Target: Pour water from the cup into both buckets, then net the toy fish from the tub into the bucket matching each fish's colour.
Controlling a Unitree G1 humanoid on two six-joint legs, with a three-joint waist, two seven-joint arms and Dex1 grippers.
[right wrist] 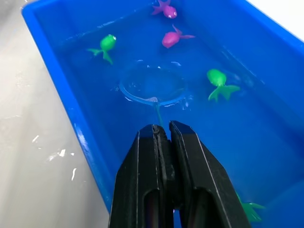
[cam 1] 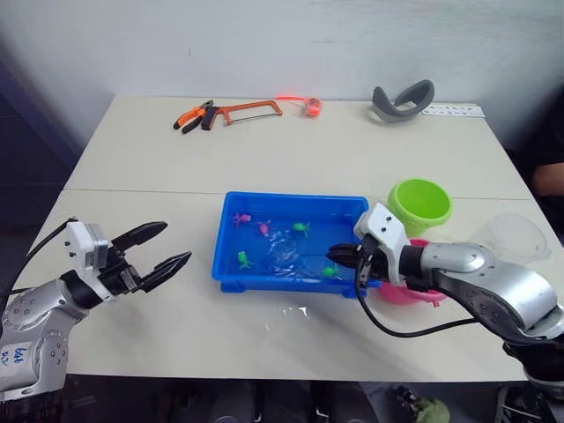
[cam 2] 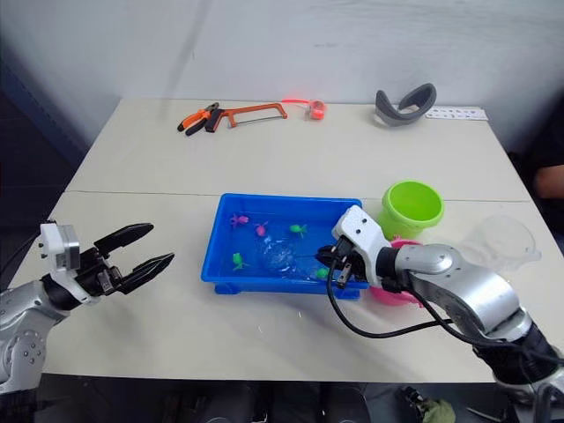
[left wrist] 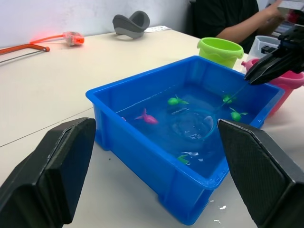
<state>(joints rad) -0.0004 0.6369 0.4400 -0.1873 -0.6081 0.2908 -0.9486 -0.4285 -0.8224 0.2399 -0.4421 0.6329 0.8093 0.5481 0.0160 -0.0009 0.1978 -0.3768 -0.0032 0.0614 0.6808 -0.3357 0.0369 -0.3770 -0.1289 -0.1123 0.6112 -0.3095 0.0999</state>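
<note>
Right gripper (right wrist: 160,130) hides the net (right wrist: 153,85) handle.

Table: a pale cream rectangular tabletop (cam 1: 159,167), a seam across its width.
Saw: an orange-framed hacksaw (cam 1: 251,110), lying flat near the far edge.
Pliers: orange-and-black-handled pliers (cam 1: 194,116), just beside the saw's handle end.
Orange item: a small glowing orange-red object (cam 1: 311,106), near the saw's other end.
Grey piece: a curved grey padded band (cam 1: 402,101), at the far right.
Person: a dark-sleeved arm (left wrist: 237,26), beyond the table's edge.
</note>
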